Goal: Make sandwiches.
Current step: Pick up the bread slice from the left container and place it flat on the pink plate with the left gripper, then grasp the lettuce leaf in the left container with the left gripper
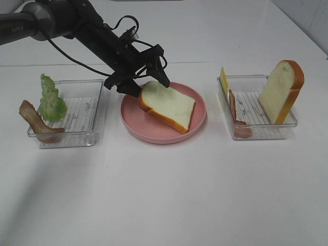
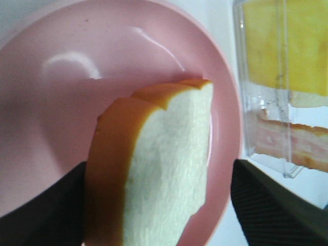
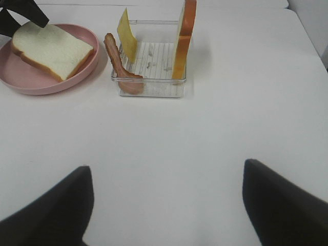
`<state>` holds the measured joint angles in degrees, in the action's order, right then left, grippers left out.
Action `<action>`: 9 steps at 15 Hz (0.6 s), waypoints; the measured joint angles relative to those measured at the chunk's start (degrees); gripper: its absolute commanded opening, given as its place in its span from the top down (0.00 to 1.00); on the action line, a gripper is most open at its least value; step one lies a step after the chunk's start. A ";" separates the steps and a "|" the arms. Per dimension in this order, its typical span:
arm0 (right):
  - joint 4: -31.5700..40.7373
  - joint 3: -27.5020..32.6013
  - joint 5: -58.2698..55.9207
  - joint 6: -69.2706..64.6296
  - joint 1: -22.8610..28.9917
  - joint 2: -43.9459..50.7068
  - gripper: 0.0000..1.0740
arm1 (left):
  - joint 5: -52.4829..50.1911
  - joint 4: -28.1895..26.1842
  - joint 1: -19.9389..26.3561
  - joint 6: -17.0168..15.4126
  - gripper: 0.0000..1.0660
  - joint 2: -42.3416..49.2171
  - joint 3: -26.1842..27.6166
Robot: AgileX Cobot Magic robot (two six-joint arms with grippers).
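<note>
While white toy bread slice with orange-brown crust (image 1: 168, 105) lies on round pink plate (image 1: 197, 124), frame centre, left gripper (image 1: 148, 86) straddles its upper-left end, jaws parted, not clamping. Right gripper (image 3: 169, 205): jaws spread wide, empty.

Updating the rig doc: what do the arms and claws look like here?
Left arm: black links and black cables looping along it. Left claw: black, with two tapered fingers and ribbed faces. Right claw: only two dark wedge-shaped tips show; its arm is out of view.
</note>
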<state>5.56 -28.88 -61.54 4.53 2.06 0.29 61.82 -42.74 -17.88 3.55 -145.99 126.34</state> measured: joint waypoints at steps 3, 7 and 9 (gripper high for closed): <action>0.00 0.00 0.00 0.00 0.00 0.00 0.29 | 2.81 7.85 0.00 -0.57 0.24 1.09 1.03; 0.00 0.00 0.00 0.00 0.00 0.00 0.29 | 4.47 12.61 0.00 -1.43 0.24 3.61 1.60; 0.00 0.00 0.00 0.00 0.00 0.00 0.29 | 5.10 16.73 0.00 -2.18 0.24 6.07 1.60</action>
<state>5.56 -28.88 -61.54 4.53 2.06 0.29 66.92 -26.01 -17.88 1.38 -139.92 127.94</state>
